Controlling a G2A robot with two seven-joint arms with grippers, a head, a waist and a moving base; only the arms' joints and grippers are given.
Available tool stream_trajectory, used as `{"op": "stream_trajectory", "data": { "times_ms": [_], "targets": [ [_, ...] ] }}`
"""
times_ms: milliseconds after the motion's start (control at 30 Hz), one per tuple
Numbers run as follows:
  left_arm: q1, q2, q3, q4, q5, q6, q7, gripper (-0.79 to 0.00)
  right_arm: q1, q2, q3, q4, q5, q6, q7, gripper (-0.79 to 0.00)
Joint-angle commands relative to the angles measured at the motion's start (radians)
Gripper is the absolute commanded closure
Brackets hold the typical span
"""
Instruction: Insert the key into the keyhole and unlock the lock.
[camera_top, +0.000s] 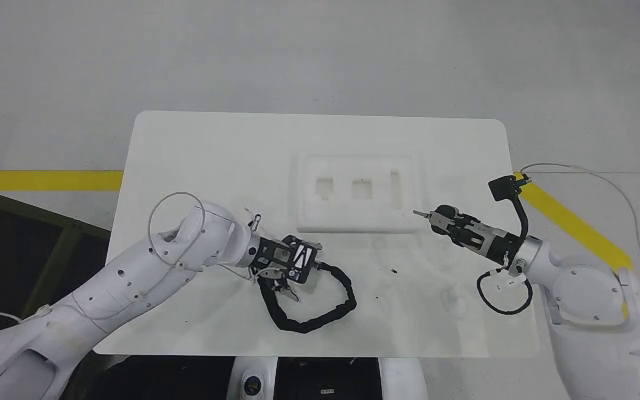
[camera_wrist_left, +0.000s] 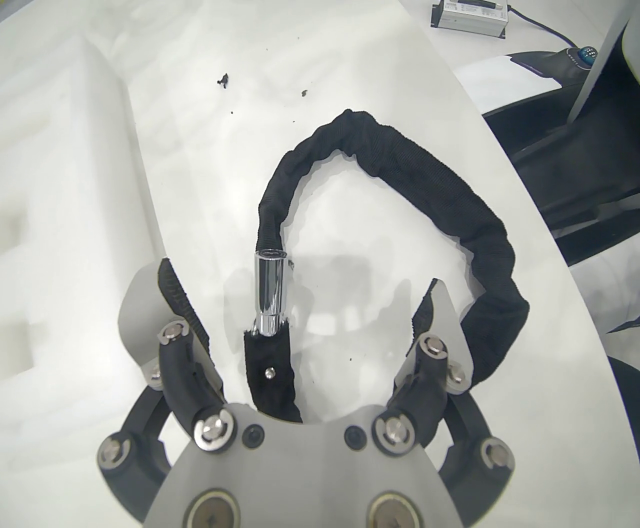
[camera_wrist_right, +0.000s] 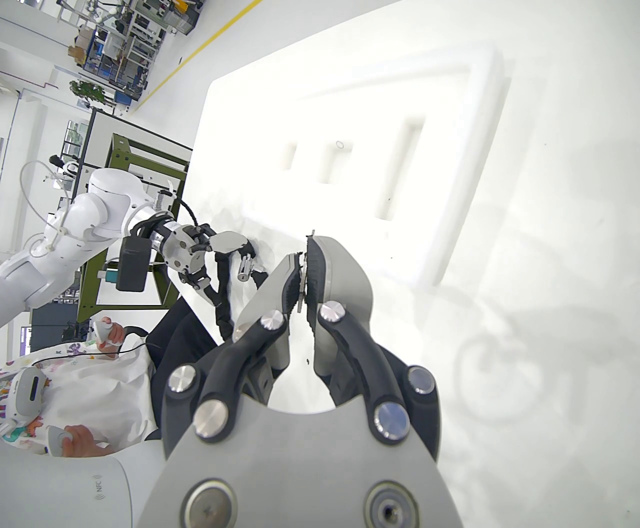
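Note:
The lock is a black fabric-sleeved chain (camera_wrist_left: 400, 170) looped on the white table, ending in a chrome cylinder (camera_wrist_left: 270, 295). My left gripper (camera_wrist_left: 300, 282) is open and straddles that cylinder, and its fingers (camera_wrist_left: 172, 300) stand clear of it on both sides. From above, the chain loop (camera_top: 318, 305) lies near the table's front edge under the left gripper (camera_top: 296, 264). My right gripper (camera_wrist_right: 302, 272) is shut on the thin metal key (camera_wrist_right: 301, 287). It hovers right of the table's centre (camera_top: 433, 215), with the key tip (camera_top: 419, 213) pointing toward the left arm.
A white foam tray (camera_top: 355, 190) with three cutouts sits at the table's centre back, between the two arms. A few dark specks (camera_wrist_left: 223, 79) lie on the table past the chain. The table's front edge (camera_top: 330, 352) runs close in front of the chain.

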Motion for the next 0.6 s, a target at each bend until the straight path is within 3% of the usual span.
{"op": "stream_trajectory", "data": {
  "times_ms": [0,367,567],
  "targets": [
    [-0.016,-0.002,0.025,0.007,0.006,0.0,0.01,-0.785,0.0,0.0,0.0,0.0,0.0,0.0,0.0,0.0],
    [-0.087,-0.018,0.106,0.07,0.007,0.0,0.051,-0.754,0.0,0.0,0.0,0.0,0.0,0.0,0.0,0.0],
    [-0.111,-0.024,0.129,0.1,0.0,0.0,0.056,-0.613,0.0,0.0,0.0,0.0,0.0,0.0,0.0,0.0]
  ]
}}
